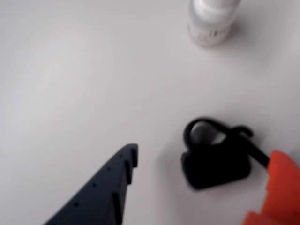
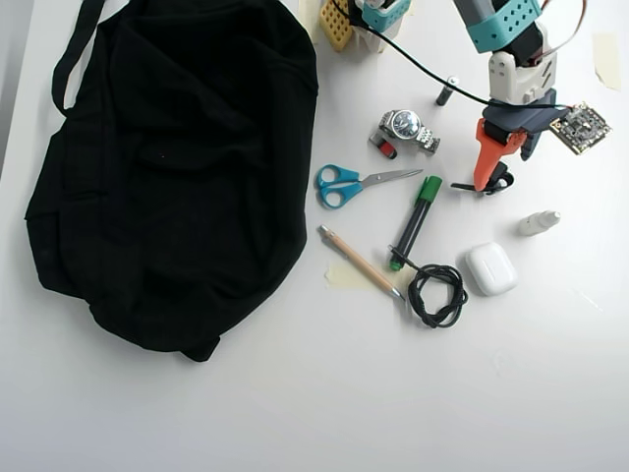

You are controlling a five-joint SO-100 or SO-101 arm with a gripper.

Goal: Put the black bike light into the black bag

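The small chunky black bike light (image 2: 499, 182) with its loop and thin strap tail lies on the white table (image 2: 295, 413), well right of the large floppy black fabric bag (image 2: 167, 167) and not in it. Landmark: the silver metal wristwatch (image 2: 407, 128). The light sits right of the watch and slightly lower. The gripper (image 2: 494, 179) hangs right over the light, jaws spread apart, nothing held. In the wrist view the dark blue finger (image 1: 101, 192) is left of the light (image 1: 215, 159) with bare table between, and the orange finger (image 1: 281, 187) is against its right edge; contact unclear, picture blurred.

Below-left of the watch: blue-handled scissors (image 2: 349, 183). Below the watch: green marker pen (image 2: 417, 220), then a coiled black cable (image 2: 437, 293). Wooden pencil (image 2: 358, 261) further below-left. White earbud case (image 2: 490, 267) below-right of the watch, small white bottle (image 2: 539, 222) right of it. Small black cylinder with silver tip (image 2: 447, 90) above-right of the watch. The bag fills the area far left of the watch.
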